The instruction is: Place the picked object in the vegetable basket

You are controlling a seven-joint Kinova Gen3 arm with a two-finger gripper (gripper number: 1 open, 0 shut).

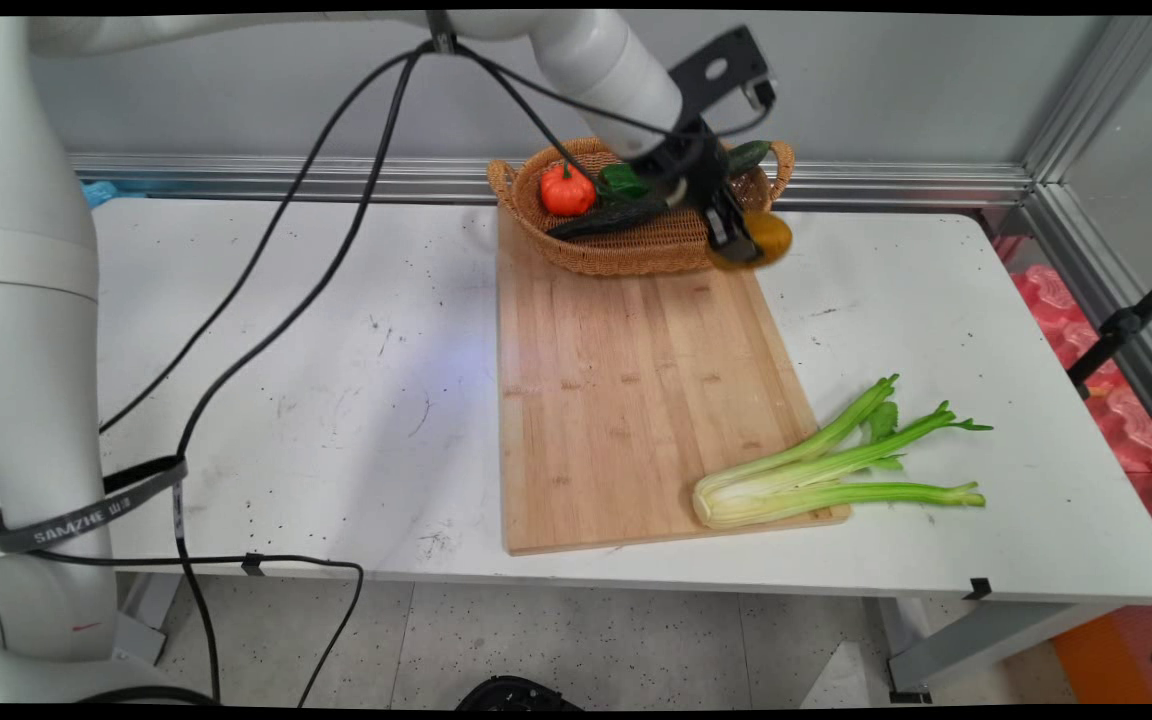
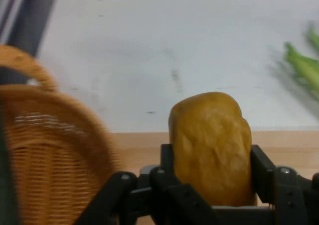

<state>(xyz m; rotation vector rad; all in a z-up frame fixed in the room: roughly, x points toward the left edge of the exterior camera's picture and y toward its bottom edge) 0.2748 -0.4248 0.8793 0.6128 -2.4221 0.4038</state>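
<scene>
My gripper (image 1: 739, 240) is shut on a yellow-brown potato-like lump (image 1: 764, 240), held just above the far right corner of the wooden cutting board (image 1: 626, 400), right beside the wicker basket (image 1: 626, 250). In the hand view the lump (image 2: 212, 145) sits between the two fingers (image 2: 167, 165), with the basket (image 2: 50, 155) to its left. The basket holds a small orange pumpkin (image 1: 566, 188), a green pepper (image 1: 621, 180) and dark cucumbers (image 1: 606, 217).
A bunch of celery (image 1: 826, 465) lies across the board's near right corner and onto the white table (image 1: 286, 400); its tips show in the hand view (image 2: 304, 60). Black cables (image 1: 266, 330) hang over the table's left half. A metal rail runs along the back wall.
</scene>
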